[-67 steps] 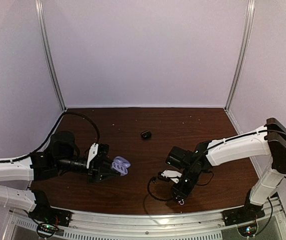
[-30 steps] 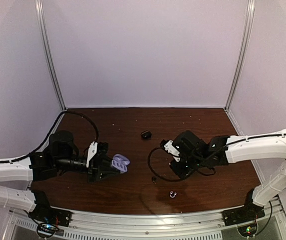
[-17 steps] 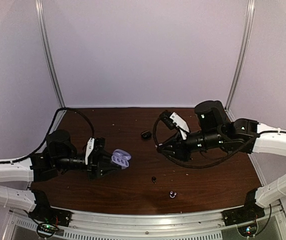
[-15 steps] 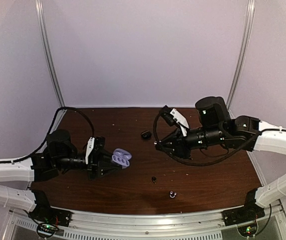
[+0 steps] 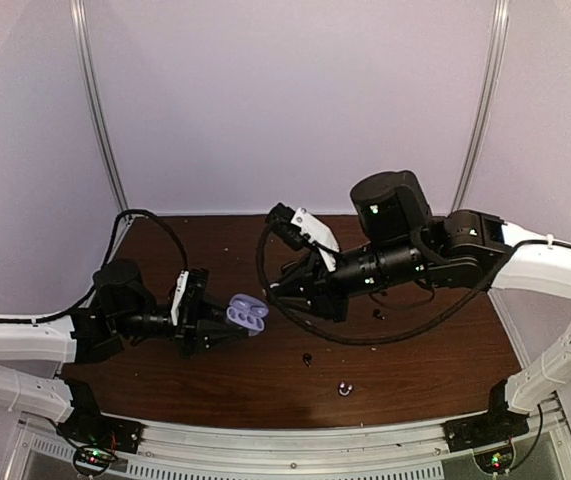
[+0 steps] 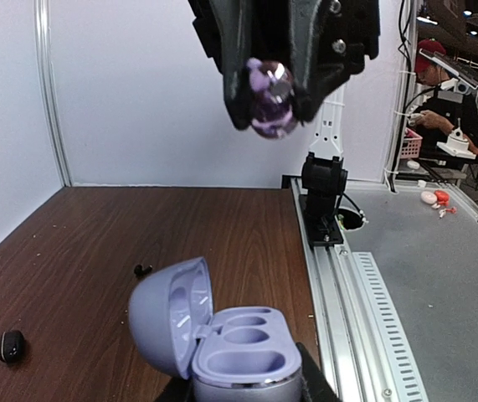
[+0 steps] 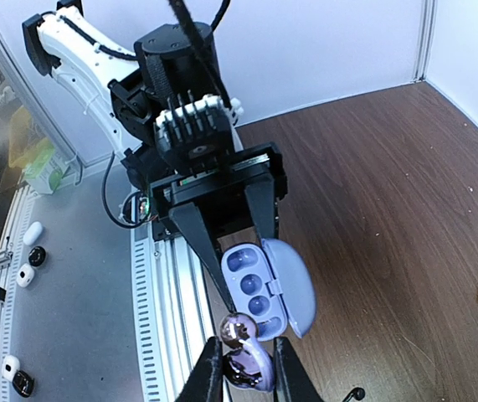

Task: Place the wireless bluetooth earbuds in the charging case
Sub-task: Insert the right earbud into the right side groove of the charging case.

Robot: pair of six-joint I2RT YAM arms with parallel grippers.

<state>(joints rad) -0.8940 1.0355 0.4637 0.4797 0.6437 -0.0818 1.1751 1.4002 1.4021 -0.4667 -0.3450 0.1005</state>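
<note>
Dark wooden table, pale walls, metal rail, person in red cap

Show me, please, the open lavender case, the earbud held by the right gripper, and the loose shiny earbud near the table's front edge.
lavender case [image 6: 247, 364]: left wrist view, top face of its base.
held earbud [image 6: 269, 94]: left wrist view, its shiny rounded body.
loose earbud [image 5: 343, 388]: top external view, its middle.

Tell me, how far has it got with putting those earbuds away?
Nothing is seated yet: both wells of the open lavender case are empty. In hand: the left end effector holds that case, and the right end effector grips one shiny lavender earbud close to it. Left: seating that bud, then the second lavender bud and a black bud lying on the table.
</note>
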